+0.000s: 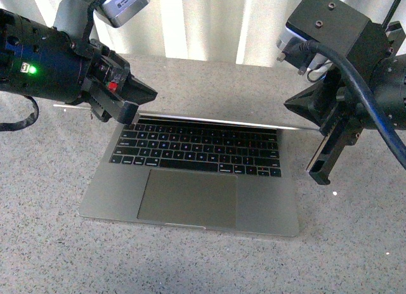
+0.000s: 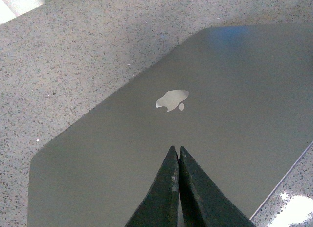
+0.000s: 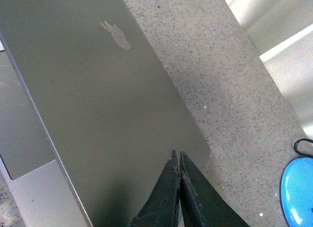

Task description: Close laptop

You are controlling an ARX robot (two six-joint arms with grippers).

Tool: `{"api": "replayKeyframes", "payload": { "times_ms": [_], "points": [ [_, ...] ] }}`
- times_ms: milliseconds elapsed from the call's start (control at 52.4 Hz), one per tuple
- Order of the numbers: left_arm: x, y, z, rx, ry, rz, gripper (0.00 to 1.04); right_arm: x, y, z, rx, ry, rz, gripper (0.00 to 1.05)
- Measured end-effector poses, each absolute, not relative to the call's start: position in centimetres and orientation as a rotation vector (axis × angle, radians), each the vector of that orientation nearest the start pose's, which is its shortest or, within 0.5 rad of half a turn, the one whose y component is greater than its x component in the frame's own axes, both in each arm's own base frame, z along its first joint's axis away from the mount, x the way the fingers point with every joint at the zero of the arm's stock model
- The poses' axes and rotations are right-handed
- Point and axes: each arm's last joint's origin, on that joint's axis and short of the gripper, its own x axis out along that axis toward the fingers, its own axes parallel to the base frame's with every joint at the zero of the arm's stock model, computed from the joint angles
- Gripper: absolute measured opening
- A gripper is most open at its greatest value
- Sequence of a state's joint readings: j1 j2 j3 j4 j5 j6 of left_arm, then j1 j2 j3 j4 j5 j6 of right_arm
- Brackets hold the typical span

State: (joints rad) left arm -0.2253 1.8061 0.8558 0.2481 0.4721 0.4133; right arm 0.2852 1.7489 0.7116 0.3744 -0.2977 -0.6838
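The left gripper (image 1: 127,111) and right gripper (image 1: 319,173) both had jaws pressed together, with the open laptop's (image 1: 190,199) lid (image 2: 220,114) right at the tips (touching or not, couldn't tell). I'd have pushed both corners evenly and slowly, since that smooth flat grey metal looked slippery and could slam onto the black keys (image 1: 196,147).

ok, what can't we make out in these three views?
Screen: front view has the laptop open with its lid edge-on; wrist views show only the lid's back.
Contact: whether the left gripper or right gripper touches the lid; their shut fingertips cover that spot in the wrist views.
Blue object: right wrist view, cut off by the frame edge.
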Motion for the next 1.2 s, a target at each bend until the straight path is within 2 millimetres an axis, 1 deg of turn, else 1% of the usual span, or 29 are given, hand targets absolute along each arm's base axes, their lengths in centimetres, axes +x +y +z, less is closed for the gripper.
{"api": "replayKeyframes", "payload": {
  "times_ms": [401, 1012, 1203],
  "points": [
    [32.4, -9.2, 12.9, 0.267, 0.608, -0.844, 0.04, 29.2, 9.8, 11.5, -0.584, 0.498, 0.771, 0.01],
    [31.5, -10.1, 12.0, 0.215, 0.634, -0.883, 0.04, 28.7, 9.7, 11.0, -0.526, 0.534, 0.756, 0.01],
    [30.9, -10.1, 11.2, 0.195, 0.662, -0.888, 0.04, 28.4, 9.6, 10.7, -0.513, 0.55, 0.754, 0.01]
  ]
}}
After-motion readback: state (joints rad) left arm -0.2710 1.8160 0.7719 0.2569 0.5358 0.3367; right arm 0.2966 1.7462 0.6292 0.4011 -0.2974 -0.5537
